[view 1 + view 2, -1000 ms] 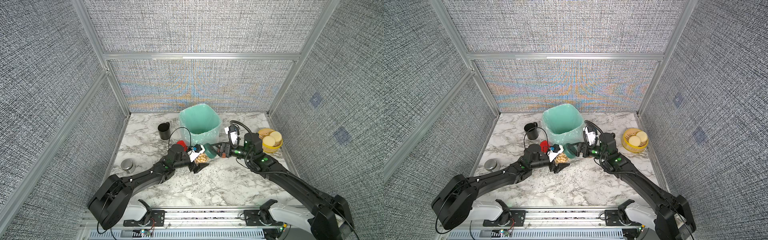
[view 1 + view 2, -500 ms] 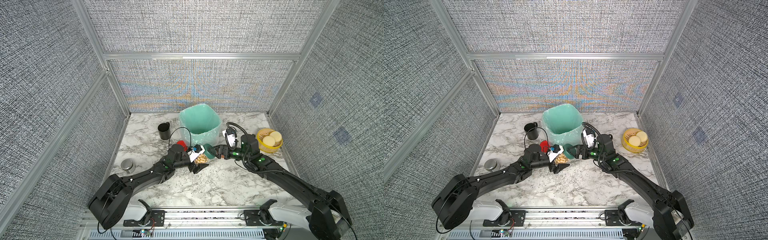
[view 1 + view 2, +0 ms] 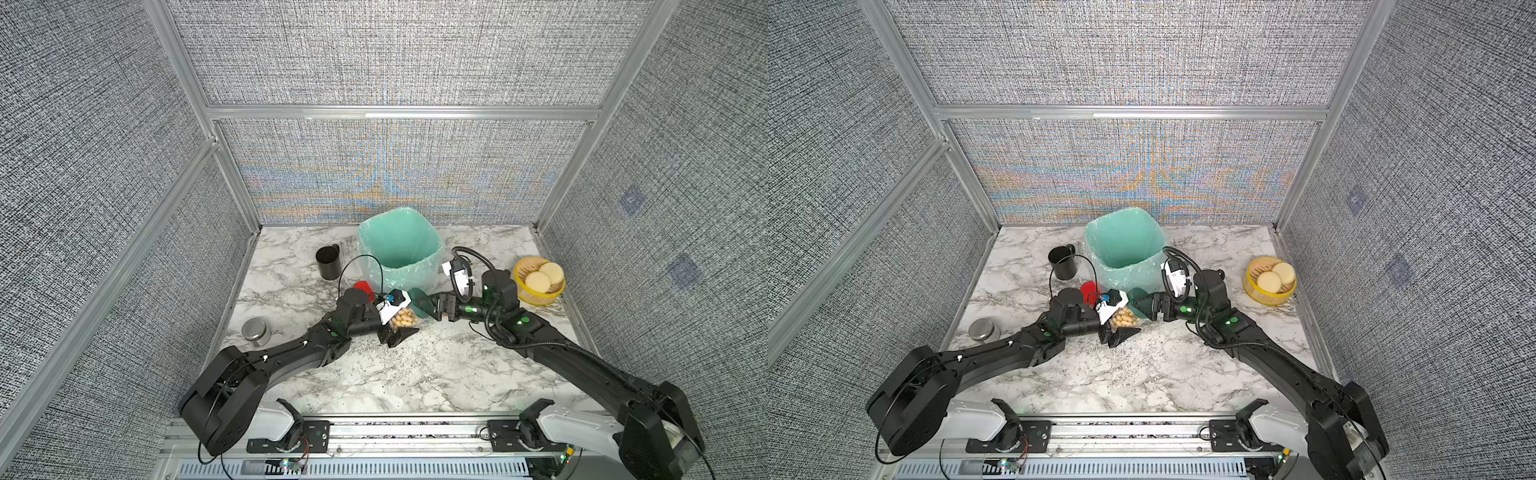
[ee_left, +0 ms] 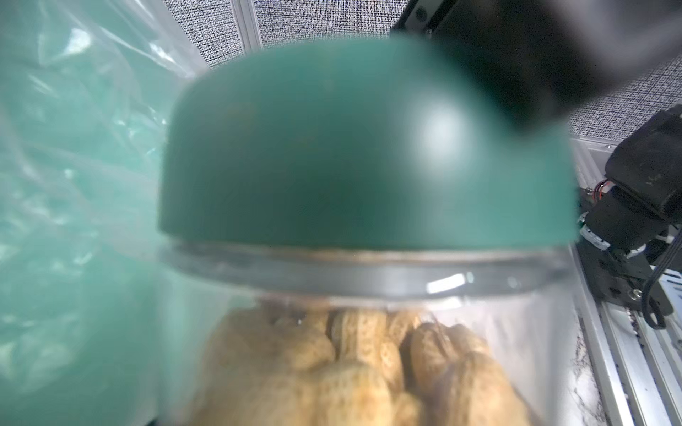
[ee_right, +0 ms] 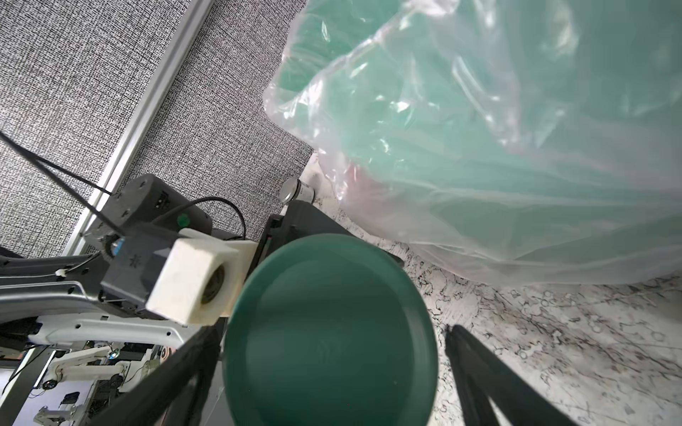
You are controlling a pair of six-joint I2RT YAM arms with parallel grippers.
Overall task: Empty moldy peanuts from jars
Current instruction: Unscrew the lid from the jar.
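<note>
Close squarely on the lid (image 4: 365, 147) rim, then twist off, keeping the jar (image 3: 1124, 319) steady so no peanuts (image 4: 369, 369) spill short of the bin (image 3: 399, 245). Held sideways in left claw (image 3: 398, 328), low over the table (image 3: 415, 374) before the bin. Straddled at the lid by right claw (image 5: 334, 332), spread wide, not yet gripping.

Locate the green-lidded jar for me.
In both top views the green-lidded jar sits tilted in the left pincer, before the teal bin, lid facing the open right pincer.
</note>
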